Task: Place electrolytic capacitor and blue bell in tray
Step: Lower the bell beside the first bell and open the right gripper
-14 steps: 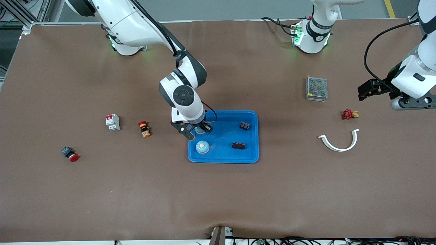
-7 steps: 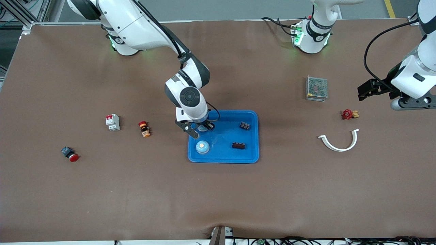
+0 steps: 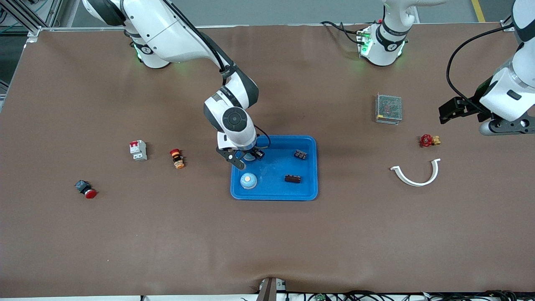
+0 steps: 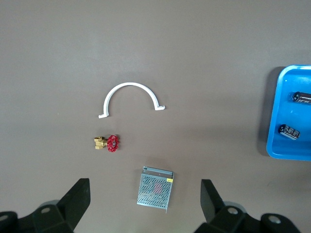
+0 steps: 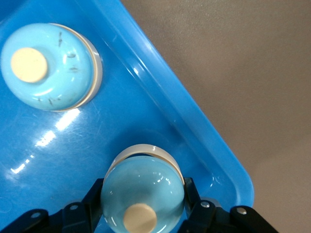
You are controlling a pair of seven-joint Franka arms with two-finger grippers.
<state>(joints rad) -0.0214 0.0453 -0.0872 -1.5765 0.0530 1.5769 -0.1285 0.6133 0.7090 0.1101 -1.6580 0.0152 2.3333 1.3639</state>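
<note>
The bright-blue tray (image 3: 273,195) lies mid-table. My right gripper (image 3: 246,158) is shut on a blue bell (image 5: 142,194) and holds it just over the tray's corner toward the right arm's base; its rim shows in the right wrist view (image 5: 184,116). A second blue bell (image 3: 248,180) with a cream knob stands in the tray, also seen in the right wrist view (image 5: 48,68). The dark electrolytic capacitor (image 3: 292,179) lies in the tray, and shows in the left wrist view (image 4: 301,97). My left gripper (image 3: 451,110) is open and empty, waiting high over the left arm's end of the table.
A small dark part (image 3: 300,154) also lies in the tray. A grey mesh box (image 3: 388,108), a red-handled valve (image 3: 429,140) and a white arc clip (image 3: 416,173) lie toward the left arm's end. A white breaker (image 3: 138,150) and two red-capped buttons (image 3: 177,158) (image 3: 85,189) lie toward the right arm's end.
My right gripper has shifted a little toward the left arm's end over the tray corner, still holding the bell. The left arm has not moved.
</note>
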